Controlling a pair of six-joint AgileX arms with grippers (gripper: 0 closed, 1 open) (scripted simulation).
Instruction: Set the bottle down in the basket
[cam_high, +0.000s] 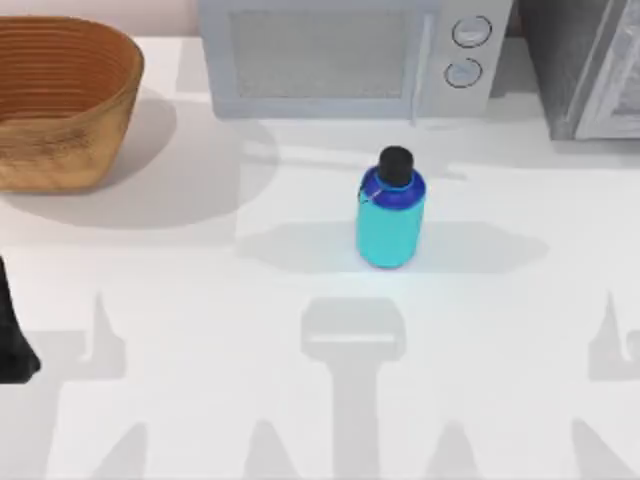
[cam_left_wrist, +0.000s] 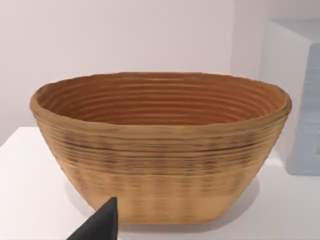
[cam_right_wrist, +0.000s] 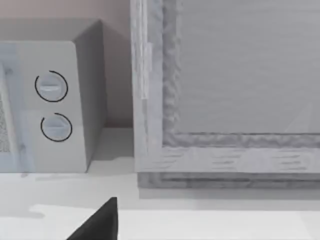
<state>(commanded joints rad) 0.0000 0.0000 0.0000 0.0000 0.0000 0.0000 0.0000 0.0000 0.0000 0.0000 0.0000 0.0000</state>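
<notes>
The bottle (cam_high: 390, 215) stands upright near the middle of the white table, with a cyan body, a darker blue shoulder and a round black cap. The basket (cam_high: 60, 100) is a wide orange-brown wicker bowl at the back left corner; in the left wrist view the basket (cam_left_wrist: 160, 150) sits straight ahead with nothing inside it. My left arm (cam_high: 12, 335) is parked at the table's left edge, well away from the bottle. A dark part of my left gripper (cam_left_wrist: 100, 225) shows close to the lens. A dark part of my right gripper (cam_right_wrist: 100, 222) shows in the right wrist view, parked facing the back appliances.
A grey microwave (cam_high: 350, 55) stands at the back, just behind the bottle, with two round knobs (cam_right_wrist: 52, 105). A second grey appliance (cam_high: 590, 65) with a framed door (cam_right_wrist: 225, 90) fills the back right corner. Bare tabletop (cam_high: 200, 330) lies between the bottle and the basket.
</notes>
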